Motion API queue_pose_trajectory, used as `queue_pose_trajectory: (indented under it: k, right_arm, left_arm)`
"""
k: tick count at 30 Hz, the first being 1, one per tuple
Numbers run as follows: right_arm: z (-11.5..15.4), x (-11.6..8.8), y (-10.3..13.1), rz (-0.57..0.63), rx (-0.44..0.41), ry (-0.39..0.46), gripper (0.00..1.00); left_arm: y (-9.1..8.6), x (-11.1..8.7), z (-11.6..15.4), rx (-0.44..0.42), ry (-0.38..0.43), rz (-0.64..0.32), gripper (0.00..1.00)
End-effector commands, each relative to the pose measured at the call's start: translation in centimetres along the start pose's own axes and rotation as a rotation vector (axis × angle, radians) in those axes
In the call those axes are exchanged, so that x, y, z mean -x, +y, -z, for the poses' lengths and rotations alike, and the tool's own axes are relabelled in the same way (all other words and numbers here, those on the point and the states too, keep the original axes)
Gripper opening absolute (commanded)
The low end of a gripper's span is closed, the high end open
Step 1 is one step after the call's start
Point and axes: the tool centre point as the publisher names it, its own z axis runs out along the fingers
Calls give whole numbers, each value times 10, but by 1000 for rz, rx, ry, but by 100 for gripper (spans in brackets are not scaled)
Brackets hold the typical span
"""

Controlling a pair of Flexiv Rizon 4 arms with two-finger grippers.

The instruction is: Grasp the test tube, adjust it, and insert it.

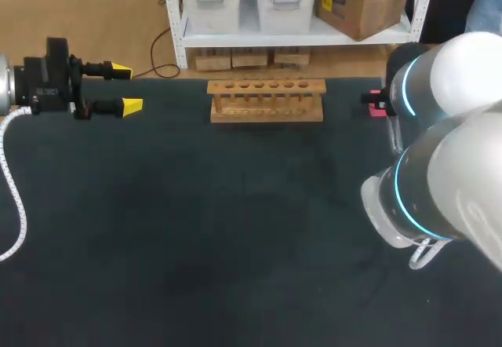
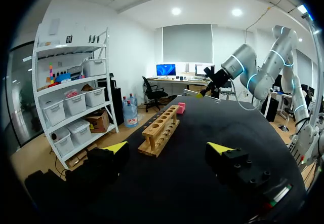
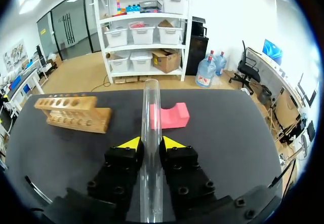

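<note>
A clear glass test tube (image 3: 151,105) is clamped between the yellow-tipped fingers of my right gripper (image 3: 151,144). It lies along the fingers, its closed end pointing ahead. The wooden tube rack (image 3: 73,113) stands ahead and off to one side, its holes showing nothing in them. In the head view the rack (image 1: 267,100) sits at the table's far middle, and my right arm's own links hide its gripper. My left gripper (image 1: 125,88) hovers open at the far left, level with the rack, nothing between its fingers. From the left wrist view, the right gripper (image 2: 205,91) is raised beyond the rack (image 2: 162,128).
A pink block (image 1: 376,110) lies at the far right of the table, just ahead of the right gripper (image 3: 172,116). The table (image 1: 204,237) is dark cloth. A white coiled cable (image 1: 16,206) hangs by my left arm.
</note>
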Motion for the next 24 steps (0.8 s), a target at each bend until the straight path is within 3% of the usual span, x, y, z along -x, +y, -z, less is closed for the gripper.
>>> queue_pose_trajectory:
  k: [1,12,24]
  right_arm:
    - [19,-6,21,19,21,-10,0]
    - [27,-10,70,79,102,4,0]
    - [7,-13,124,116,158,26,0]
  left_arm:
    - [-2,-1,1,4,-3,-2,100]
    - [-2,-1,1,4,-3,-2,100]
    - [-2,-1,1,4,-3,-2,100]
